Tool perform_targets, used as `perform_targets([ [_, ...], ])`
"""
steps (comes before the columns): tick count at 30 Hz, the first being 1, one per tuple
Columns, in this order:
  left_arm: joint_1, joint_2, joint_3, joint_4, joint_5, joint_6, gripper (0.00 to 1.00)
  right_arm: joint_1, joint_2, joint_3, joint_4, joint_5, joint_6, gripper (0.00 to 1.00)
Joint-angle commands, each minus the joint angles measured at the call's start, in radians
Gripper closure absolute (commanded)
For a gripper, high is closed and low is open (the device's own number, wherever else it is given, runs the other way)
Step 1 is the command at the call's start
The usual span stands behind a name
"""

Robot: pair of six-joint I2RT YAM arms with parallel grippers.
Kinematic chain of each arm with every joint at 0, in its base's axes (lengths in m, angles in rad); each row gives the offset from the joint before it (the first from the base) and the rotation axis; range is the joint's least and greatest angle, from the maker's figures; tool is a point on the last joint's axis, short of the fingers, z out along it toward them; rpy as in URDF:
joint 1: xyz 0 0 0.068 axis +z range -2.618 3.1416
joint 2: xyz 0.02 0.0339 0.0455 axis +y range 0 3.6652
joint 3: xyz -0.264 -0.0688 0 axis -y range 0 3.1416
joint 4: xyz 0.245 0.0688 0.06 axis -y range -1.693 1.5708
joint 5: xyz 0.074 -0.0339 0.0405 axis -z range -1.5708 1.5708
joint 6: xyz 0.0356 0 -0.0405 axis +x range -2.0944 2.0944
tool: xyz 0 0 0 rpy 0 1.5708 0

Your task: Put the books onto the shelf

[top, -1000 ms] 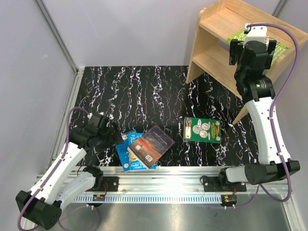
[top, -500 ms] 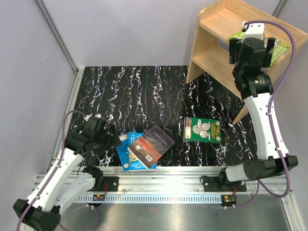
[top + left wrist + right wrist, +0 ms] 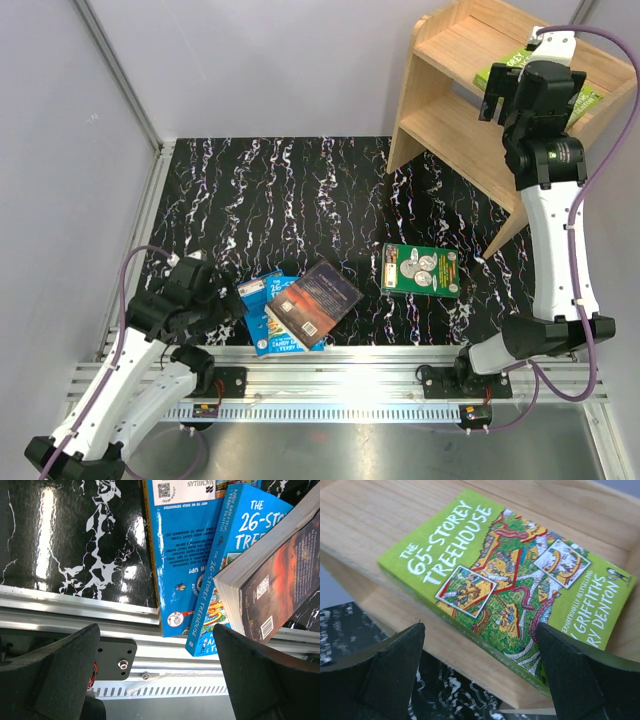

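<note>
A lime green book lies flat on the top tier of the wooden shelf, at the far right. My right gripper hovers open just above the green book, holding nothing. On the table, a dark green book with silver coins lies alone. To its left, a dark brown-red book rests tilted on two blue books. My left gripper stands open over the near ends of the blue books and the table's front rail, empty.
The black marbled tabletop ends in an aluminium rail along its near edge, with a black mounting plate below. Grey walls close off the back and left. The shelf's lower tier holds nothing.
My right gripper has turned slightly, still over the green book left on the shelf. My left arm has pulled back towards the near left corner.
</note>
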Motion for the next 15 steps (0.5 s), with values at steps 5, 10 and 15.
perform_targets([
  [5, 0.0, 0.028, 0.006, 0.04, 0.011, -0.015, 0.01, 0.008, 0.053, 0.105, -0.268, -0.266, 0.309, 0.0],
  [10, 0.0, 0.089, 0.034, 0.065, 0.022, -0.002, 0.01, 0.008, 0.042, 0.11, -0.281, -0.269, 0.33, 0.0],
  [15, -0.002, 0.116, 0.069, 0.085, 0.036, 0.006, 0.01, 0.008, 0.025, 0.137, -0.298, -0.297, 0.326, 0.0],
])
